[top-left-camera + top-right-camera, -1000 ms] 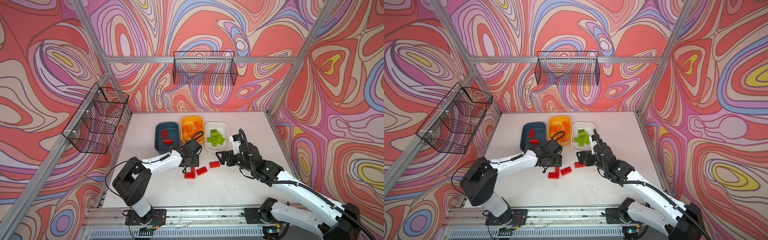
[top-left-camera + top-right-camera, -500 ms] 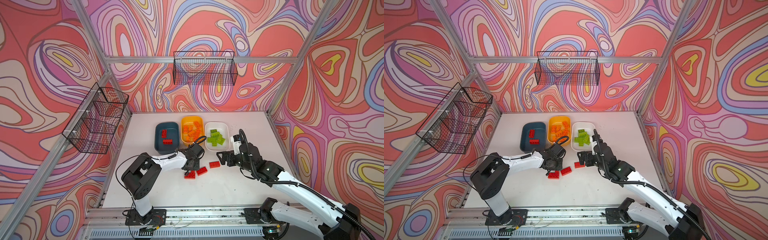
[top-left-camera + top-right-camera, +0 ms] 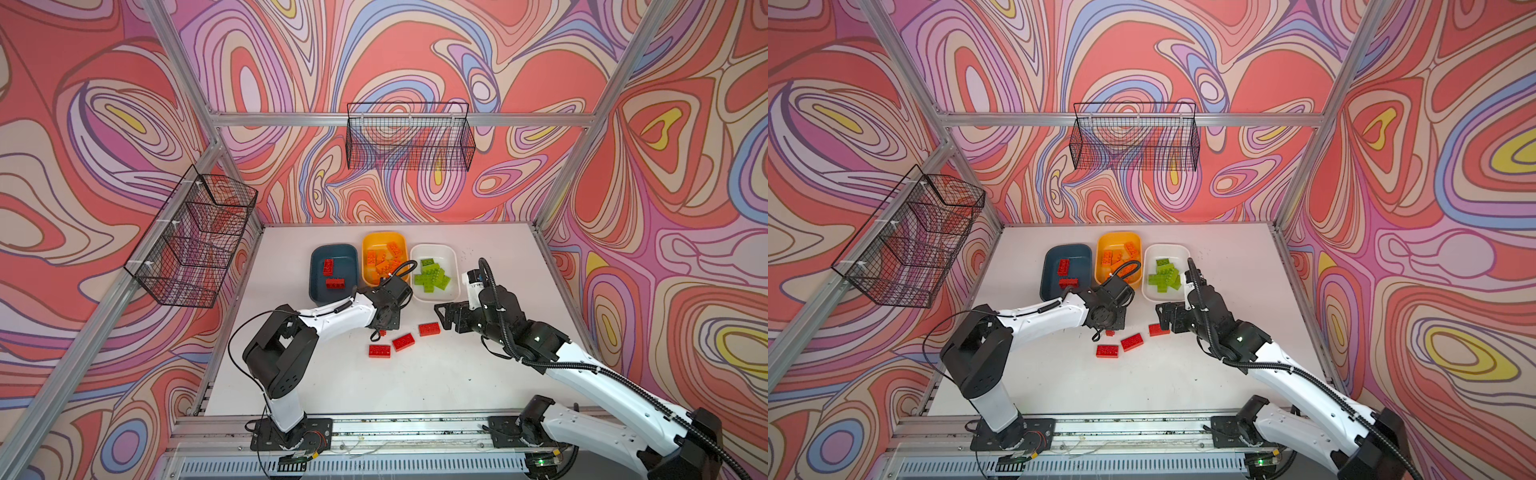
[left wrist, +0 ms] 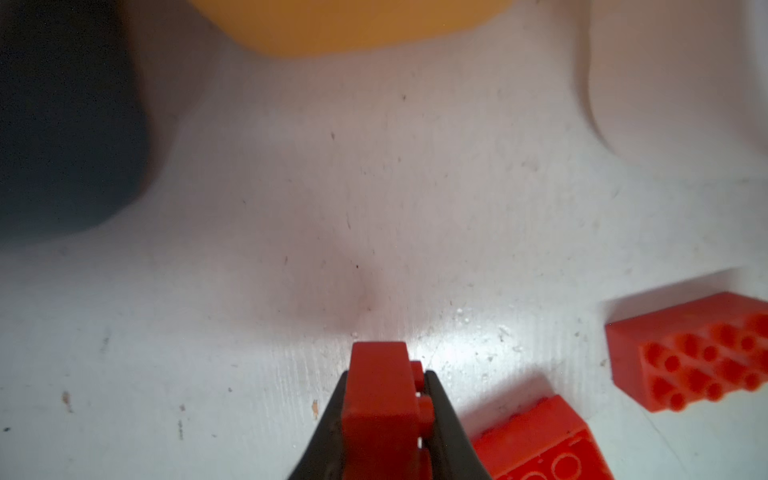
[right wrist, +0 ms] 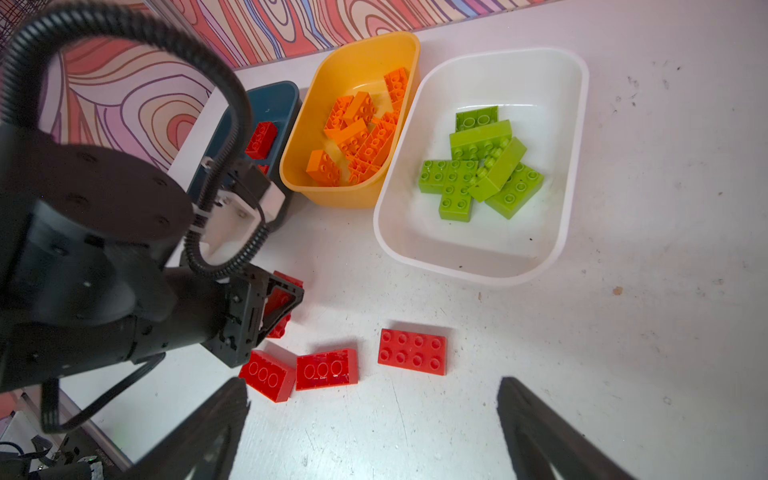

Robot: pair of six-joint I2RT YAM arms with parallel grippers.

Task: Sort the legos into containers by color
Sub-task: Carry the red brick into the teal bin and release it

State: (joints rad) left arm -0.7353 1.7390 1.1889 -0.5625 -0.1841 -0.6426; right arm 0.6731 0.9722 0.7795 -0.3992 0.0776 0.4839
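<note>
1. Orange studded plastic bricks (image 3: 380, 266) lie in your yellow plastic tray (image 3: 384, 237), and lime green bricks (image 3: 432, 276) in the white tray (image 3: 432, 248); both colours look finished.
2. Two red bricks (image 3: 334, 283) lie in the dark teal tray (image 3: 320, 253); three loose red bricks (image 3: 403, 342) sit on the white bench (image 3: 332, 395).
3. Your left end effector (image 4: 386, 415) pinches a fourth red brick (image 4: 376, 374) low at the bench, just beside the leftmost loose one.
4. Your right end effector (image 5: 372, 386) stands spread and empty, right of them.
5. Clear the teal tray's near rim, far-left of the grasp; the yellow tray crowds its right side.
</note>
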